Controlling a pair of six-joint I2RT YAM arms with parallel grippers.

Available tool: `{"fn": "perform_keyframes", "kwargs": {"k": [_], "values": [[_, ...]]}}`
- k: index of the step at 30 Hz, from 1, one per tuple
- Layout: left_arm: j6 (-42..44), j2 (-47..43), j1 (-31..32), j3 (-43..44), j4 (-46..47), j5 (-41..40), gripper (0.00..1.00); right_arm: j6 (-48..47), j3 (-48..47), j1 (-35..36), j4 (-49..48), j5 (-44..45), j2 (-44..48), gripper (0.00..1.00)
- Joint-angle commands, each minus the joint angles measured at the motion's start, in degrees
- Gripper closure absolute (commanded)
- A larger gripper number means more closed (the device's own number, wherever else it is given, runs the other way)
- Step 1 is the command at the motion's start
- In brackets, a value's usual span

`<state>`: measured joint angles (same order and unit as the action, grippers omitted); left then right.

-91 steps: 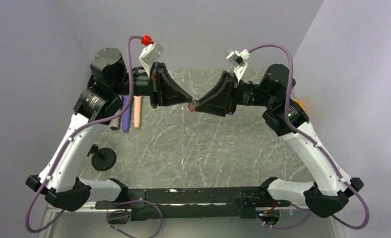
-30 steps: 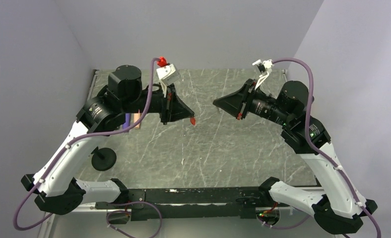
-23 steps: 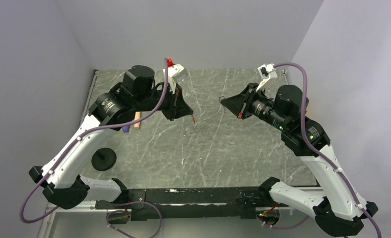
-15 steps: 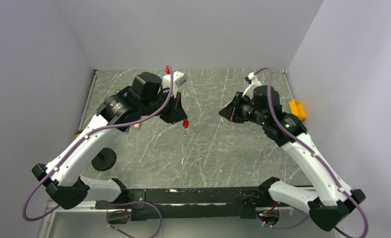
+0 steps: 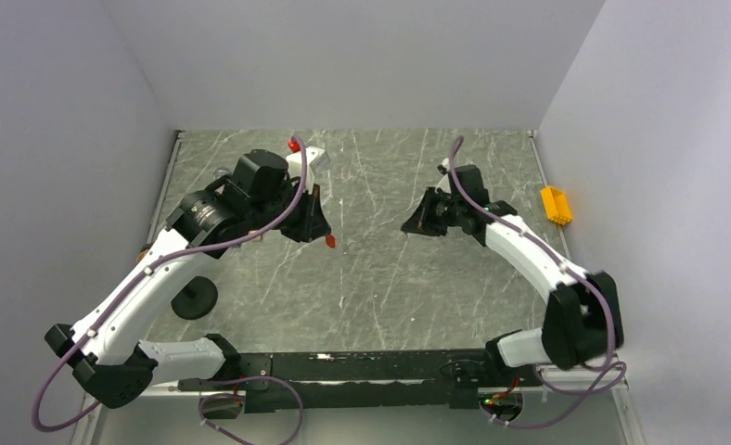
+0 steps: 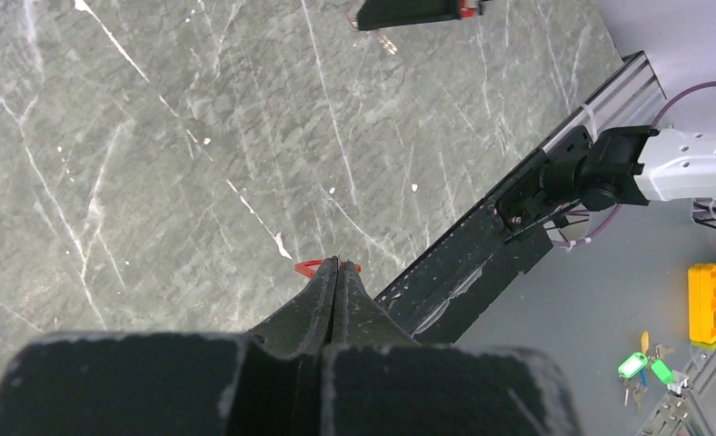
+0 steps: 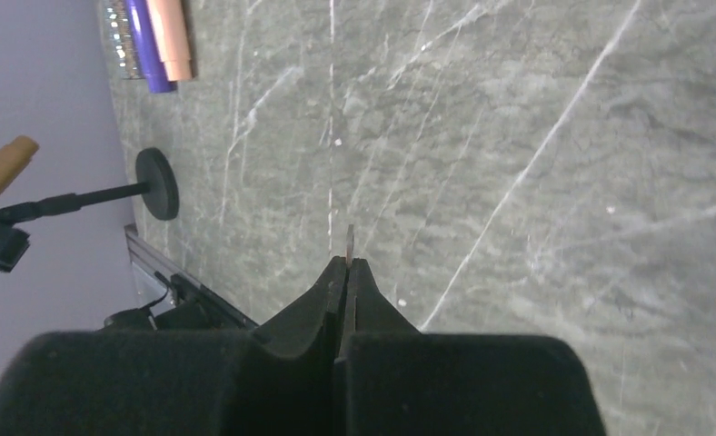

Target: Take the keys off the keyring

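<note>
Over a grey marbled table (image 5: 371, 297) between pale walls, the left gripper (image 5: 325, 235) is pressed closed on the keyring (image 5: 330, 241), whose red tag sticks out of the tips toward 5 o'clock. The right gripper (image 5: 406, 228), well apart at 3 o'clock from it, is closed too, pinching a thin metal blade (image 7: 350, 238), probably a key. No writing is readable.

Over mid-table, left gripper (image 5: 327, 237), keyring (image 5: 330, 241) at its tip, faces the right gripper (image 5: 406, 228), key (image 7: 351, 238) at its tip, well apart. Box (image 5: 555, 204) sits at the table's (image 5: 371, 297) right edge; stand (image 5: 195, 297) near left; pens (image 7: 147, 45) side by side behind it.
</note>
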<state>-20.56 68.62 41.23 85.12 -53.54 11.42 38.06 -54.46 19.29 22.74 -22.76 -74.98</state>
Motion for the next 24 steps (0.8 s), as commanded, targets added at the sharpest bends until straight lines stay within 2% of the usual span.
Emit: {"fn": "perform_keyframes", "kwargs": {"k": [1,5,11,13,18,21,24], "values": [[-0.63,-1.56,-1.62,-0.74,-0.14,-0.26,1.0,-3.49,-3.86,-0.41,-8.93,-4.13,-8.9,1.0],[-0.01,-0.75,-2.86,0.62,-0.82,0.6,1.0,-4.52,-8.13,-0.99,-11.6,-7.52,-18.13,1.0],[0.99,0.27,-4.93,1.48,-1.34,1.06,1.0,-3.35,-14.76,-0.97,-13.84,-11.69,-25.81,0.97],[1.25,0.79,-5.88,1.64,-1.0,1.74,1.0,-2.97,-16.91,-0.99,-13.48,-12.83,-27.57,0.89],[2.62,3.84,-8.09,4.88,-0.78,3.26,1.0,-3.67,-19.48,-0.98,-11.25,-12.95,-28.73,0.49],[3.27,5.77,-9.11,6.77,-0.61,3.96,1.0,-3.96,-19.98,-1.08,-10.02,-13.25,-28.54,0.41],[3.5,7.14,-9.84,7.61,-0.27,4.8,1.0,-4.13,-20.17,-1.11,-8.76,-13.57,-27.69,0.38]]}}
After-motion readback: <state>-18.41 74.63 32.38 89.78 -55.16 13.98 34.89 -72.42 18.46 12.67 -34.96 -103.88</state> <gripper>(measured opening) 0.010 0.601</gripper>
